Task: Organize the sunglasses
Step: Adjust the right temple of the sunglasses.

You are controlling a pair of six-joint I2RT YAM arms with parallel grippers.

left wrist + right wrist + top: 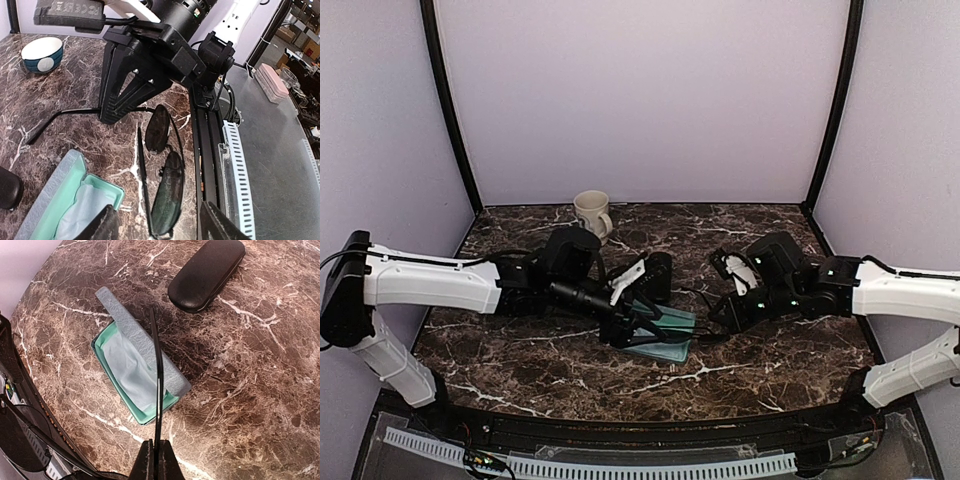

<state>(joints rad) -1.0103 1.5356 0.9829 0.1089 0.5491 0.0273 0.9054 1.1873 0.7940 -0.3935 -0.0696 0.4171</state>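
- Sunglasses (159,131): one pair in view. The frame is thin wire with two dark rounded lenses, and the slim temples are unfolded. One temple reaches out over the marble and the other runs beside the lenses.
- Position: at mid-table, between the two arms, just beside the near long edge of the open case and outside it. Whether the lenses rest on the marble or hang just above it cannot be told.
- Right gripper (155,458): one. Its jaws are pressed together, pinching a thin temple of the sunglasses. The temple rises from the fingertips as a dark line across the open case.
- Left gripper (160,220): one. Its jaws are spread, one finger on each side of the nearer lens, with no contact visible.
- Grey-blue case (131,371): one, rectangular and textured. The lid stands open, showing a mint-green lining with a pale cloth inside. It sits at mid-table, slightly toward the near edge.
- Black case (207,272): one, oblong with rounded ends and closed. It lies flat on the marble, near the grey-blue case on its far side and not touching it.
- Mug (592,212): one, cream-coloured and upright. It stands at the far edge of the table, left of centre, well apart from the cases.
- Table (260,365): one, with a dark brown marble-pattern top veined in white.
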